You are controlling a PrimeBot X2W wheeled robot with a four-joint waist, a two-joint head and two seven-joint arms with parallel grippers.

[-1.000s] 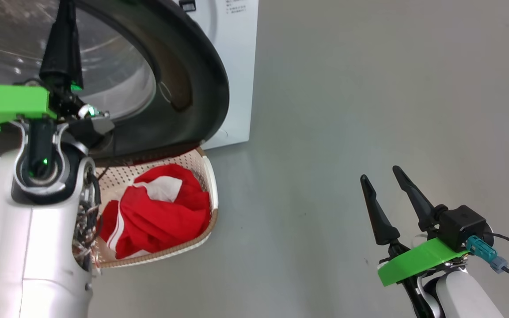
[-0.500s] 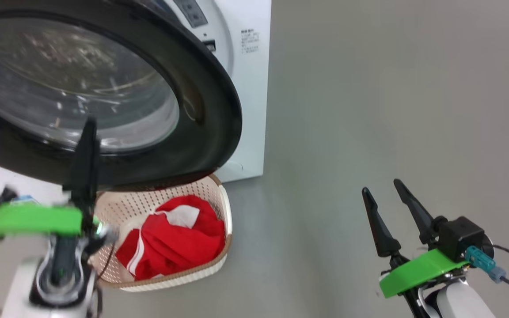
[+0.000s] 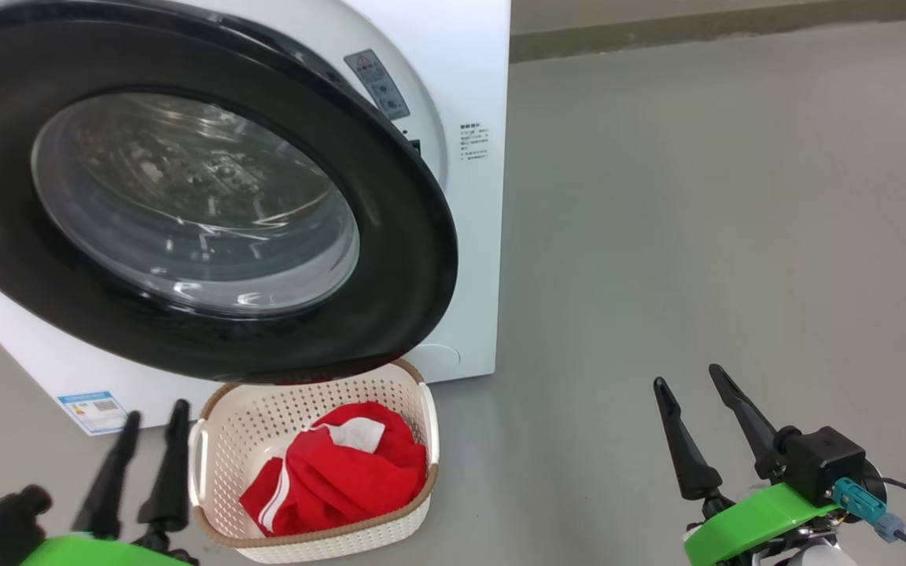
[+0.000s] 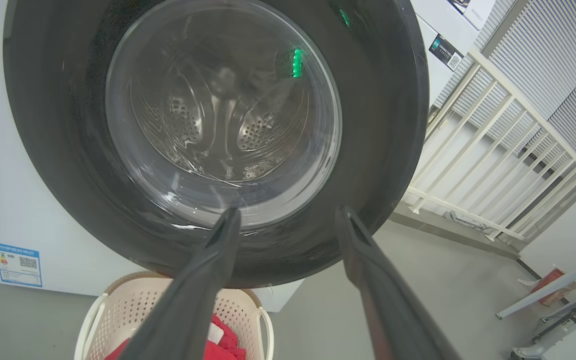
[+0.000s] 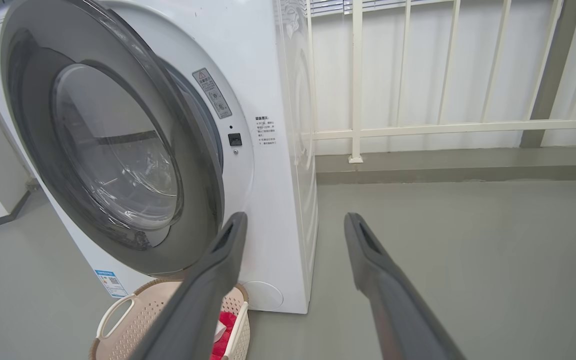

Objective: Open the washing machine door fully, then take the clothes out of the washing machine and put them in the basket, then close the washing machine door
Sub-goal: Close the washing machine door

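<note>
Quick update vs a second ago: the whole head view has tipped up, so the camera moved and not the stuff on the floor. The real change is the left arm. It was raised in front of the glass with its fingers pressed together, and now the left gripper (image 3: 156, 413) sits low at about 7 o'clock, jaws spread apart with nothing between them, off the door. The right gripper (image 3: 687, 377) is at 4 o'clock like before, jaws wide and empty, over bare grey floor (image 3: 697, 196). The washing machine door (image 3: 193, 204) takes up the 10 o'clock part of the head view and isn't latched: in the right wrist view its free edge stands off the white front of the washing machine (image 3: 469, 236), with a gap at its 3 o'clock side. The drum holes show through the glass in the left wrist view. The basket (image 3: 429, 424) is on the floor at 6 o'clock, tucked just under the door's bottom edge, and the clothes (image 3: 343, 472) are bunched inside it toward its 5 o'clock corner, same as earlier. A small blue label (image 3: 91, 409) is on the machine's front near 8 o'clock.
</note>
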